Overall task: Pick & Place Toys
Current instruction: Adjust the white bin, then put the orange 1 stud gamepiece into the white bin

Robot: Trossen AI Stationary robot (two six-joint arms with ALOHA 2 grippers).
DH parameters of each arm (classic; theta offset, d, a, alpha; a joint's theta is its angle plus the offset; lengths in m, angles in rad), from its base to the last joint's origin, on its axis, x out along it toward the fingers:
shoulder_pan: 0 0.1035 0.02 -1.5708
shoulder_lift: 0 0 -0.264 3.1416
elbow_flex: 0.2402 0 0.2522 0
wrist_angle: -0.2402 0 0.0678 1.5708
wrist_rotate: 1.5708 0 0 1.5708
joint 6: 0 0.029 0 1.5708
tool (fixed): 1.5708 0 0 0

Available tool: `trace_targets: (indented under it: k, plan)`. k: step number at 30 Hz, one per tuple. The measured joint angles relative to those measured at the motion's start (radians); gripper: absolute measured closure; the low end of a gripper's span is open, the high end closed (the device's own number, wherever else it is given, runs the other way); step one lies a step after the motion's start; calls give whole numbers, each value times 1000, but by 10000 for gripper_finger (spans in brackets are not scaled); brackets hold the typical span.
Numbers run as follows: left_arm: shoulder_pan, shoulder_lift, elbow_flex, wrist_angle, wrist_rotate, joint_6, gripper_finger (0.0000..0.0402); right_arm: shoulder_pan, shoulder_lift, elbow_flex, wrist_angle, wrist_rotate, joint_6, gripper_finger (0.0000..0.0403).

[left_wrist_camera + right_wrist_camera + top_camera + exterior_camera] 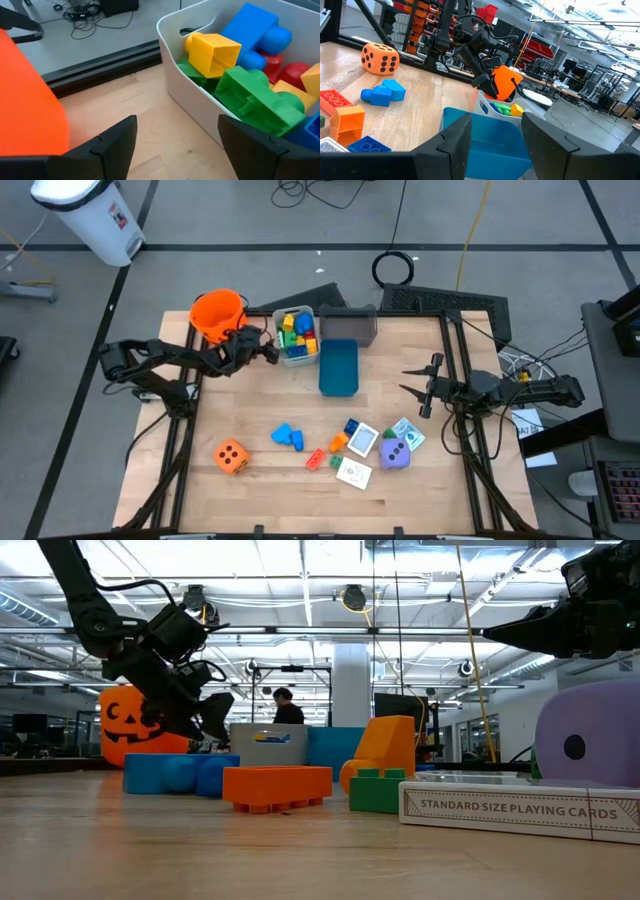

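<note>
A white bin (296,363) at the table's far middle holds several coloured blocks (250,95). My left gripper (177,145) hangs open and empty just left of that bin's wall (195,100), between it and the orange bucket (217,315). On the near half of the table lie an orange dotted die (231,456), blue blocks (288,437), a red-orange block (315,459), a purple die (395,454) and picture cards (362,440). My right gripper (415,385) waits open and empty at the table's right side, raised and pointing left.
A blue bin (338,367) stands right of the white one, with a grey bin (348,323) behind it at the far edge. A box of playing cards (520,812) lies close to the low camera. Bare wood shows at the near left.
</note>
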Motion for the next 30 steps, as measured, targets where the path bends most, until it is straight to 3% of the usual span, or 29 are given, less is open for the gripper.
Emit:
trace_targets:
  k: [10, 17, 23, 30]
  plan:
    - [-6, 0, 0, 45, 60, 46, 117, 0, 0, 0, 0, 0, 0, 234]
    - [-78, -21, 0, 104, 83, 118, 117, 0, 0, 0, 0, 0, 0, 234]
    - [-198, -86, 1, 122, 106, 158, 117, 0, 0, 0, -1, 0, 0, 234]
    - [-449, -129, 59, 173, 258, 150, 117, 0, 0, 0, -1, 0, 1, 234]
